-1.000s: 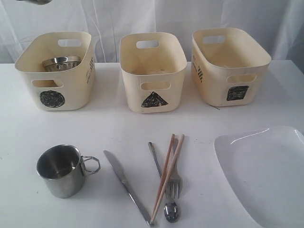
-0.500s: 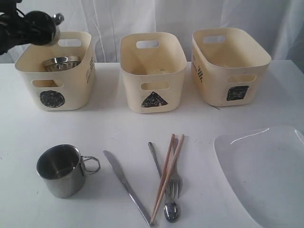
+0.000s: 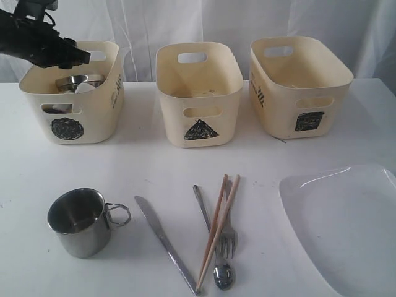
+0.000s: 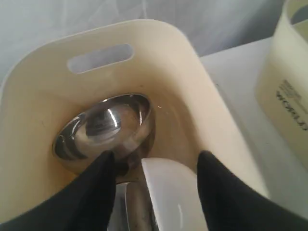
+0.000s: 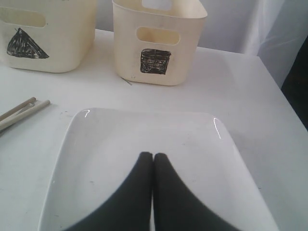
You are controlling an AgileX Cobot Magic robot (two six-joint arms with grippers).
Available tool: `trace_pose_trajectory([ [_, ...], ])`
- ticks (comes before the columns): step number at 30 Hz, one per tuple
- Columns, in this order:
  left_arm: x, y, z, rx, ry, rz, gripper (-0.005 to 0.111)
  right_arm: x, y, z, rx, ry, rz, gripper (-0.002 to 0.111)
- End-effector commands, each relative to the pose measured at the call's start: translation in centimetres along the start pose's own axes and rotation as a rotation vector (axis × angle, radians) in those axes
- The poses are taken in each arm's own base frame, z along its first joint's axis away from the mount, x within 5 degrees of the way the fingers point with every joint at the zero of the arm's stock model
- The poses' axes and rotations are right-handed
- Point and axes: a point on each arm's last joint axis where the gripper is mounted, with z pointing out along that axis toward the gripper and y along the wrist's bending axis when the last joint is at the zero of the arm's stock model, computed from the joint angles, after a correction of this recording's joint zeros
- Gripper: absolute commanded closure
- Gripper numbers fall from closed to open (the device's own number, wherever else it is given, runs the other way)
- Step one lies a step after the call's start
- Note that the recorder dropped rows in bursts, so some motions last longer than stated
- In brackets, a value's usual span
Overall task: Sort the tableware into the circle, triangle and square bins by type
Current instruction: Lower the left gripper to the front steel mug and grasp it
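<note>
**Over the circle bin: left end effector open, white bowl down**

Over the circle bin, the left end effector hangs with its fingers partly open, gripping nothing. The white bowl lies in the bin below them, right beside the steel bowl. Across the tabletop, the right end effector is clenched empty above the white plate. Next candidate, I'd judge, is the steel mug. It stands upright at six o'clock from the left end effector in the exterior view, handle pointing to three o'clock. The left arm is clearly nearer; the right sits well apart.
</note>
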Motion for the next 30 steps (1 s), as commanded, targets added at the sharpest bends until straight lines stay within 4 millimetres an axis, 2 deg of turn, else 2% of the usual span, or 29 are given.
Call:
trace_pose_trajectory([
  [1,-3.2,-0.9,-4.8,0.082,0.011,0.004,0.050,0.0,0.0,0.0,0.006,-0.008,-0.004,0.108],
  [4,-4.1,-1.8,-8.2,0.156,0.073,0.015,0.050,0.0,0.0,0.0,0.006,-0.008,-0.004,0.108],
  [6,-3.9,-2.4,-10.1,0.209,0.142,0.023,0.050,0.0,0.0,0.0,0.006,-0.008,-0.004,0.108],
  [9,-2.2,-3.6,-11.8,0.336,0.360,0.041,0.050,0.0,0.0,0.0,0.006,-0.008,-0.004,0.108],
  [12,0.1,-4.3,-12.4,0.470,0.607,0.059,0.050,0.0,0.0,0.0,0.006,-0.008,-0.004,0.108],
  [14,1.4,-4.4,-11.5,0.513,0.654,0.104,0.050,0.0,0.0,0.0,0.006,-0.008,-0.004,0.108],
  [19,6.3,-5.0,-9.3,0.657,0.740,0.254,0.050,0.0,0.0,0.0,0.006,-0.008,-0.004,0.108],
  [22,8.9,-5.5,-7.7,0.694,0.726,0.257,0.050,0.0,0.0,0.0,0.006,-0.008,-0.004,0.108],
  [27,12.6,-6.8,-6.4,0.822,0.707,0.272,0.050,0.0,0.0,0.0,0.006,-0.008,-0.004,0.108],
  [30,14.7,-7.0,-5.4,0.799,0.704,0.292,0.050,0.0,0.0,0.0,0.006,-0.008,-0.004,0.108],
])
